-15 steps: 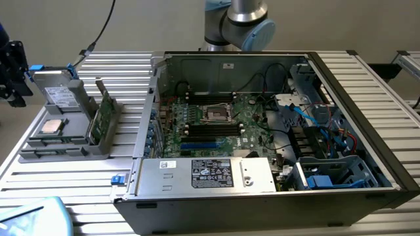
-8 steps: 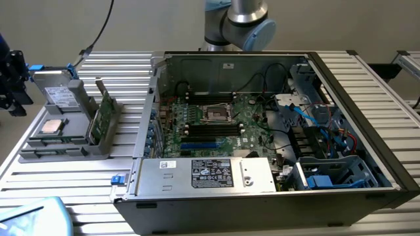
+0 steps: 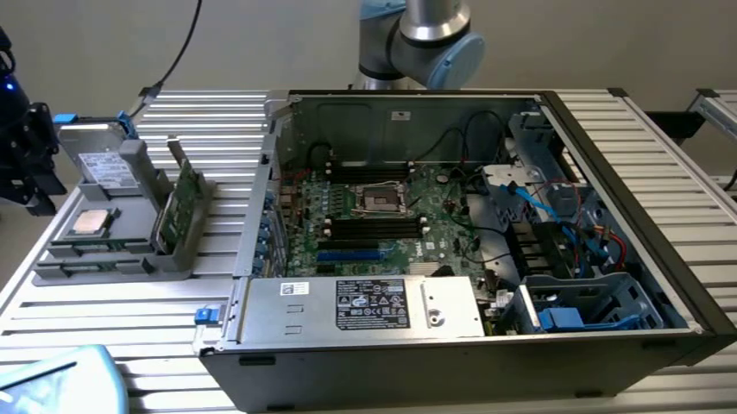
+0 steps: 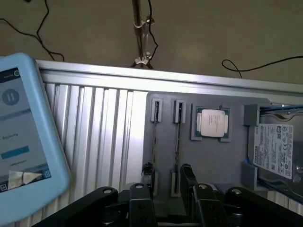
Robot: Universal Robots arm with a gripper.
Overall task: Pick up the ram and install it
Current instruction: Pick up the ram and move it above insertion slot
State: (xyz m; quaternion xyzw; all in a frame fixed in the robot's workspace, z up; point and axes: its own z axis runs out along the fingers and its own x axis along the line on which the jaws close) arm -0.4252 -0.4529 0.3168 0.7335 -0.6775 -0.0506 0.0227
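The ram [image 3: 181,203] is a dark-green stick standing on edge in a grey tray [image 3: 69,267], at the exterior view's left of the open computer case [image 3: 461,345]. In the wrist view two thin ram sticks [image 4: 155,137] show edge-on in the tray's slots [image 4: 163,101]. My gripper [image 4: 166,174] hangs above their near ends. Its black fingers [image 4: 147,172] stand apart with nothing between them, so it is open. The motherboard's long black slots [image 3: 371,226] lie inside the case. The arm's grey-and-blue joint [image 3: 420,39] rises behind the case.
The tray also holds a square silver processor [image 4: 211,122] and a hard drive [image 4: 279,149]. A light-blue tablet [image 4: 23,137] lies on the slatted table beside the tray. My dark gripper with a blue light [image 3: 21,147] hangs at the exterior view's left edge.
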